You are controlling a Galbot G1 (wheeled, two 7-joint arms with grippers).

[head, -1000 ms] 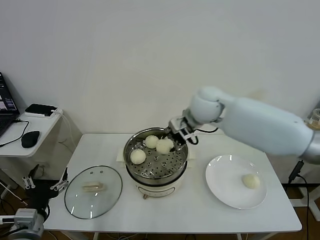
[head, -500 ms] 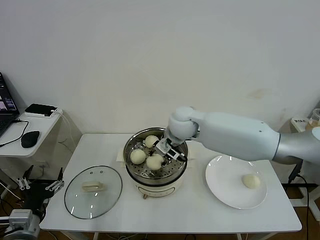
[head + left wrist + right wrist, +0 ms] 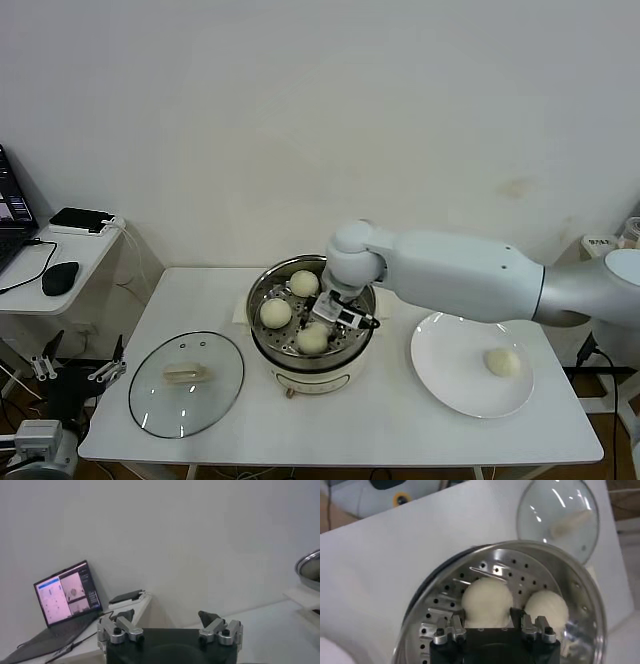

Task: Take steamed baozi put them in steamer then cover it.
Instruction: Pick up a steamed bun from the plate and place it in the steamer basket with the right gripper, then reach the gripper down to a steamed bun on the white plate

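Note:
The steamer [image 3: 256,300] stands mid-table with two baozi lying loose in it, one at the far side [image 3: 304,283] and one at the left [image 3: 276,313]. My right gripper [image 3: 328,322] reaches down into the basket, shut on a third baozi [image 3: 313,339] low over the near part of the perforated floor. In the right wrist view this bun [image 3: 487,597] fills the gap of the gripper [image 3: 487,616], beside another [image 3: 547,607]. One more baozi [image 3: 502,362] lies on the white plate [image 3: 450,375]. The cover [image 3: 187,382] rests flat on the table's left. My left gripper [image 3: 75,372] stays parked high beyond the table's left corner, open [image 3: 165,617].
A side table at the far left holds a laptop [image 3: 65,595], a mouse [image 3: 61,277] and a black box [image 3: 82,218]. The steamer's rim [image 3: 310,567] shows far off in the left wrist view. A wall runs close behind the table.
My right arm has swung from the steamer's far right rim inward and down, carrying the held baozi to the near part of the basket. The left arm stayed nearly still.

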